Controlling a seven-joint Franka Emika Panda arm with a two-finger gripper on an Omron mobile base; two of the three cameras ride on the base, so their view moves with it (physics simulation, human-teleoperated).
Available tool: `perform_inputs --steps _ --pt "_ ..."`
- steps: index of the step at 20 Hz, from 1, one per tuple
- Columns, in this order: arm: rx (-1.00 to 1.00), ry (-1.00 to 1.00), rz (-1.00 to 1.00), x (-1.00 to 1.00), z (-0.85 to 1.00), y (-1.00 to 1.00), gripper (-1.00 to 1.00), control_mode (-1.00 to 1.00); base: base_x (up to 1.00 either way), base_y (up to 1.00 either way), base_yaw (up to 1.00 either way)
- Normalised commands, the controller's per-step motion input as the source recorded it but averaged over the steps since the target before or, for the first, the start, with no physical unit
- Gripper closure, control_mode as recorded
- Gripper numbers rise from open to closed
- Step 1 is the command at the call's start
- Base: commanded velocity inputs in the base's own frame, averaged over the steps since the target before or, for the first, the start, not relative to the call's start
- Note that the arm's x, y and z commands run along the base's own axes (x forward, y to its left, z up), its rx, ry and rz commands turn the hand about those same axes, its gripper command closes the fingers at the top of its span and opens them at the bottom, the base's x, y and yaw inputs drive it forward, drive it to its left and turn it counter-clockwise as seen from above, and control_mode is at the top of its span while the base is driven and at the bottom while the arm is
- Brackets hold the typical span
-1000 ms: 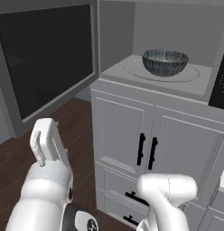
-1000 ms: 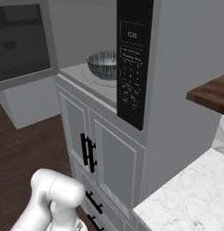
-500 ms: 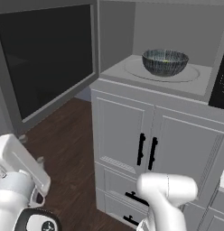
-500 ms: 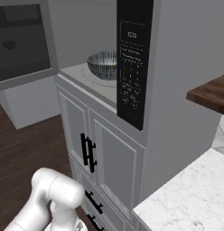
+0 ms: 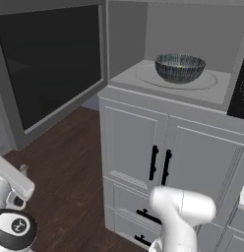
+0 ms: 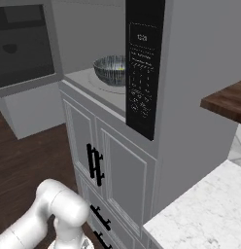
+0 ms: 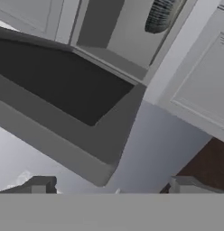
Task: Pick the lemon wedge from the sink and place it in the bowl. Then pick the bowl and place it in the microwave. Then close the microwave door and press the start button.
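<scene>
The bowl (image 5: 179,67) (image 6: 110,69) stands on the turntable plate (image 5: 212,81) inside the open microwave (image 5: 143,29); a faint yellow spot inside it may be the lemon wedge. The microwave door (image 5: 52,69) with its dark glass hangs swung open to the left. My white hand (image 5: 11,184) sits low at the left edge of the left base view, below and in front of that door. In the hand view my gripper (image 7: 113,186) is open, fingertips (image 7: 39,185) far apart and nothing between them, facing the door (image 7: 64,81), with the bowl (image 7: 160,16) far off. The sink is out of view.
The dark control strip (image 6: 142,73) runs down the microwave's right side. Grey cabinet doors with black handles (image 5: 159,163) stand under the microwave. A marble counter (image 6: 205,214) and a wooden shelf (image 6: 227,99) lie to the right. Dark wood floor (image 5: 70,162) spreads below the door.
My hand has swung down and to the left, away from the cabinet front, toward the space under the open door. Bowl and door have not moved.
</scene>
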Motion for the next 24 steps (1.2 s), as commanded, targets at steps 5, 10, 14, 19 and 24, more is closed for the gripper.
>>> perform_inputs --steps 5,10,14,19,24 --pt "0.00 0.00 -0.04 0.70 -0.37 0.81 -1.00 -1.00 0.00 0.00 0.00" --pt "0.00 0.00 -0.02 0.70 -0.34 0.41 -1.00 -1.00 0.00 0.00 0.00" --pt "0.00 -0.05 -0.06 0.57 -0.06 0.08 -1.00 -1.00 0.00 0.00 0.00" --pt "0.12 -0.27 -0.02 0.22 0.16 -0.50 -1.00 -1.00 0.00 0.00 0.00" --pt "0.19 -0.40 0.00 0.00 0.29 -0.76 -1.00 -1.00 0.00 0.00 0.00"
